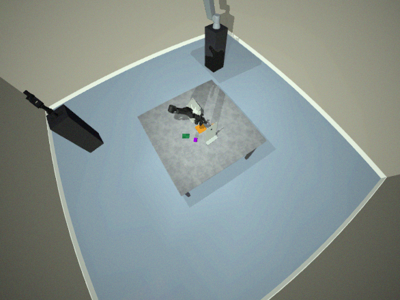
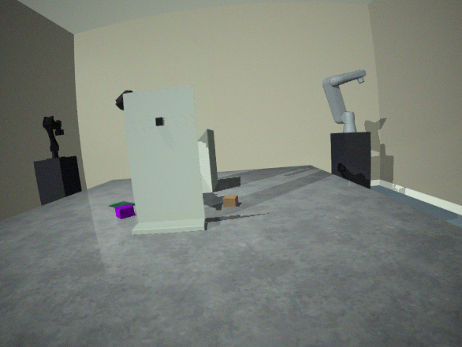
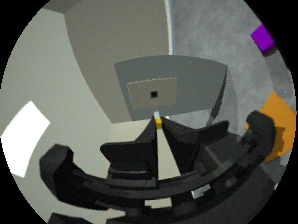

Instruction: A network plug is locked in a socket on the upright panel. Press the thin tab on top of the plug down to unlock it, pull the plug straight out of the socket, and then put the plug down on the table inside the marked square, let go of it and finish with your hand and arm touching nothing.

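Note:
My gripper (image 3: 157, 120) (image 1: 208, 124) is shut on the network plug (image 3: 158, 123), whose small yellow and pale end shows between the fingertips in the wrist view. The plug is out of the socket. The pale upright panel (image 1: 209, 136) (image 2: 165, 177) (image 3: 202, 82) stands in front of the fingers, and its dark square socket (image 3: 154, 94) is empty, with a gap between it and the plug. The orange marked square (image 1: 201, 130) (image 3: 284, 120) lies flat on the table on the near side of the panel. The panel hides the gripper in the exterior view.
A purple block (image 1: 195, 140) (image 2: 124, 211) (image 3: 263, 39) and a flat green patch (image 1: 186, 136) (image 2: 121, 204) lie beside the orange square. A brown block (image 2: 230, 200) lies on the panel's other side. A second pale board (image 2: 208, 162) stands near the arm.

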